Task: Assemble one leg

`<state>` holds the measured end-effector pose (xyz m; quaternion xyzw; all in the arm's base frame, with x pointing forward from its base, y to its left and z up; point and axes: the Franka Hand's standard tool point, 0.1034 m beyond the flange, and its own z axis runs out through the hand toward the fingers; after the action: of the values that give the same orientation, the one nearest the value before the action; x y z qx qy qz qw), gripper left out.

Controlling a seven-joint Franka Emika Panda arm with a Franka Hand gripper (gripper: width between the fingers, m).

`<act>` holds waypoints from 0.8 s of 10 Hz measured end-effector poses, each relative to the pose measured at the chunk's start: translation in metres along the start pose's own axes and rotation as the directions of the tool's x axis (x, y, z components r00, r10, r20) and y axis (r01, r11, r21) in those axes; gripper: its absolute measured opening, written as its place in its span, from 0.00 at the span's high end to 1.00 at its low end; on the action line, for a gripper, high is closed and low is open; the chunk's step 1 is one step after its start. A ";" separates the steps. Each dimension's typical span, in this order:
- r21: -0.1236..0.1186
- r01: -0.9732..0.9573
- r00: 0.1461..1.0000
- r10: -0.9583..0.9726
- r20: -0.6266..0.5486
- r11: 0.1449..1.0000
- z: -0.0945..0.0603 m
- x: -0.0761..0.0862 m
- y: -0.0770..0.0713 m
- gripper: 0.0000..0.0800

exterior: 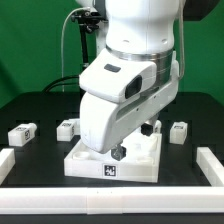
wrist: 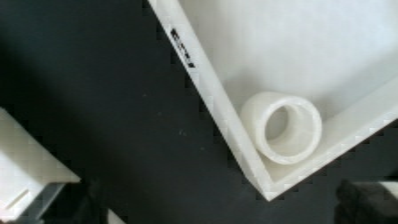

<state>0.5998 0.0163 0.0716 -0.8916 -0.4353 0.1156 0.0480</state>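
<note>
Four legs (exterior: 22,131) lie loose near the white board (exterior: 140,162); above its round corner socket (wrist: 285,127) my pincer (wrist: 199,203) hangs released.

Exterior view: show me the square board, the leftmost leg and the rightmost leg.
Square board (exterior: 85,168): exterior view, front wall.
Leftmost leg (exterior: 22,131): exterior view, middle of the block.
Rightmost leg (exterior: 179,130): exterior view, middle of the block.

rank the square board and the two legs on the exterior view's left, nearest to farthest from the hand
1. square board, just below the hand
2. inner left leg, beside the board
3. outer left leg, farthest left
</note>
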 end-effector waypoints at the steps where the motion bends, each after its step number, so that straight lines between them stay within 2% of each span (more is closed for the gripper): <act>1: 0.000 0.000 1.000 0.000 0.000 1.000 0.000 0.000 0.000 0.19; 8: 0.001 0.000 1.000 0.000 0.001 1.000 0.001 0.000 0.000 0.19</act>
<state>0.5992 0.0164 0.0710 -0.8914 -0.4353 0.1162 0.0482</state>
